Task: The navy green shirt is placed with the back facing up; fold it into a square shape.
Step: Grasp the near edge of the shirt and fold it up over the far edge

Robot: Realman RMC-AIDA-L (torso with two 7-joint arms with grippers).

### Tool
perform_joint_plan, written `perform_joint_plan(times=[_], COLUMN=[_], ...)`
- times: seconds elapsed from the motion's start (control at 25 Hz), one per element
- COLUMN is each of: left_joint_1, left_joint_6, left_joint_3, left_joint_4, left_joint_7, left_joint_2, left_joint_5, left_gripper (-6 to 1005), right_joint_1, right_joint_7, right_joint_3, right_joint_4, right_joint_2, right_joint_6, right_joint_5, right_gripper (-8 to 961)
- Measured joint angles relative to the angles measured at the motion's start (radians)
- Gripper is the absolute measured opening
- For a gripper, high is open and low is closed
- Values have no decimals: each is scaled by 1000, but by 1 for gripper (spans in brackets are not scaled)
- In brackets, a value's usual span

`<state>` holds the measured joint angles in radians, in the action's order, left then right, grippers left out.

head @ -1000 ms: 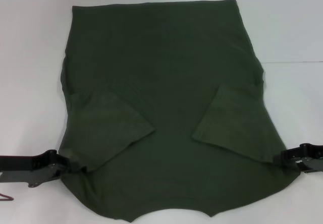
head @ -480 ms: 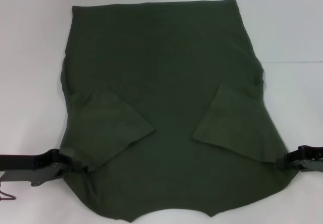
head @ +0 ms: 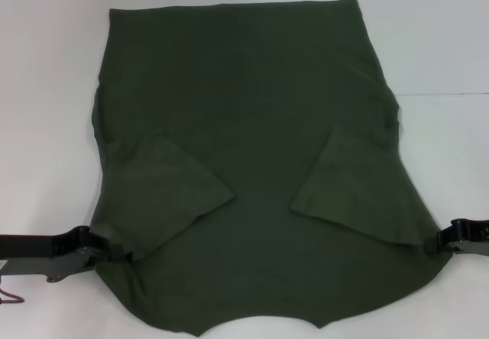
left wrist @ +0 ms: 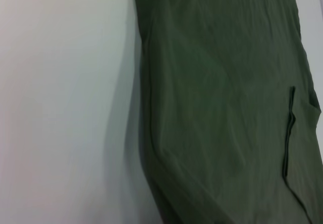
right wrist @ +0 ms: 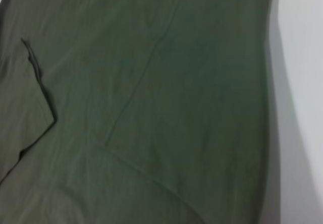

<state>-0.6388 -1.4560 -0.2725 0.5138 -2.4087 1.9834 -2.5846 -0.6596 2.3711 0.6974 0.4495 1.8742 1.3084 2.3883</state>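
A white table (head: 46, 87) is filling the scene, smooth and matte, with a faint seam showing at its right side.

Lying flat across most of it is the navy green shirt (head: 252, 125), a large dark olive short-sleeved T-shirt of soft knit fabric. Its plain back is facing up, and no lettering, label or brand mark is showing on it anywhere. Its long axis is running away from the robot: the straight hem is lying at the far edge, and the curved neckline is sitting at the near edge, closest to the robot. The body is widening from hem toward shoulders. Both short sleeves are lying folded inward over the back, each forming an angled flap whose point is aiming toward the shirt's middle, the two flaps staying apart from each other. Light wrinkles are running lengthwise through the cloth, as both wrist views are showing (left wrist: 222, 108) (right wrist: 151, 98).

The left gripper (head: 98, 249), a black metal pincer, is sitting low at the shirt's left shoulder edge, touching the cloth where the left sleeve folds over. Its fingers are clamped on the fabric.

The right gripper (head: 443, 241), also black, is sitting at the shirt's right shoulder edge, touching or just beside the cloth. Its finger state cannot be told.
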Motion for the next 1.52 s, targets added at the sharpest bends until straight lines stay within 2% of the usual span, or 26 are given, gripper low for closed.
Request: perform_joint_plan(times=[0.28,0.48,0.88,1.16,1.52], left_joint_1=[1,6,24,33,47], left_joint_6=[-8,-68,-157,-187,-379], left_joint_3=[-3,2,-2,-2,-2], left_joint_4=[3,18,73,97,118], left_joint_7=[17,102,111,116,177], left_joint_2=[-3,-12,-27,-31,-38], left_joint_5=[-2,-3,-31,-77,-138], left_gripper=[61,60,60,61,60], right_joint_1=[5,12,32,43,79], right_joint_7=[-37,-90,-211,-255,-338], right_joint_3=[-2,-9,-27,-31,-31], right_joint_4=[0,3,19,26,28], right_joint_2=[-9,-22,-47,-48,-61], right_joint_6=[15,57,143,189,289], right_joint_5=[0,-4,-6,-3,0], right_gripper=[25,24,25,35,49])
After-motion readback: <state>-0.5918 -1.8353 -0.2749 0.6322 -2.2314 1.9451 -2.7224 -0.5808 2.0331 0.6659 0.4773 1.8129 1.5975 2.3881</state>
